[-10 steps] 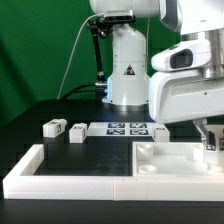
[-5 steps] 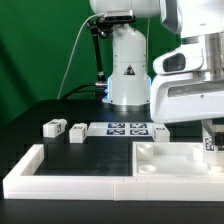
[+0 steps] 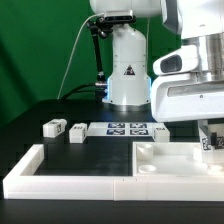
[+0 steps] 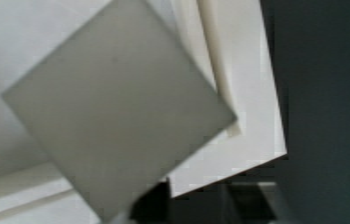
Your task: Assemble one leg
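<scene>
I have the end effector (image 3: 208, 142) low over the tabletop (image 3: 170, 162), off to the exterior view's right of the marker board (image 3: 125, 128). Neither view lets me tell whether its fingers are apart or clamped on something. One leg (image 3: 76, 131) sits on the black surface (image 3: 22, 135) just beside the marker board, on the exterior view's left, with another leg (image 3: 53, 127) just past it.

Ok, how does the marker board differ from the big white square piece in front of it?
The marker board is thin and carries black-and-white tags; the square piece is thicker and plain white. The marker board lies nearer the robot base, the square piece by the rail. Both lie flat.
</scene>
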You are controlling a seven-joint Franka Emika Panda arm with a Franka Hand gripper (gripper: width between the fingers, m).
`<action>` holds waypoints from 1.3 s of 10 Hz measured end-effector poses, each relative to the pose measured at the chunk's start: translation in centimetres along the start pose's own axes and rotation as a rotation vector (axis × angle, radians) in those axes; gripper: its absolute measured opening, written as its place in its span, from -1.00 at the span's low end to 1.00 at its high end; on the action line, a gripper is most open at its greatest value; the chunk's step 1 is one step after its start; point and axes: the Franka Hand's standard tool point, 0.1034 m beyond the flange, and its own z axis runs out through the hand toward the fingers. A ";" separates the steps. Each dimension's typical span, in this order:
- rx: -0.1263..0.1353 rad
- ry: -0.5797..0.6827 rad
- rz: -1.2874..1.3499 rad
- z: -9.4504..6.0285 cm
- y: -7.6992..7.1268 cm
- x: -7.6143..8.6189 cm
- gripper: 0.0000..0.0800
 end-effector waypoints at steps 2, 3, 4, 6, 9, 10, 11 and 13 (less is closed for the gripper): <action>0.000 0.001 -0.015 -0.1 0.0 0.1 0.17; -0.004 0.002 -0.033 -0.2 -0.2 0.1 0.17; -0.006 0.006 -0.060 -0.4 -0.3 0.1 0.51; -0.006 0.013 -0.094 -0.5 -0.1 -0.7 0.59; -0.008 0.044 -0.135 0.3 0.9 -2.1 0.62; -0.009 0.051 -0.148 0.7 1.1 -2.6 0.62; -0.010 0.053 -0.154 1.1 1.0 -3.1 0.62; -0.010 0.050 -0.162 1.2 0.6 -3.4 0.62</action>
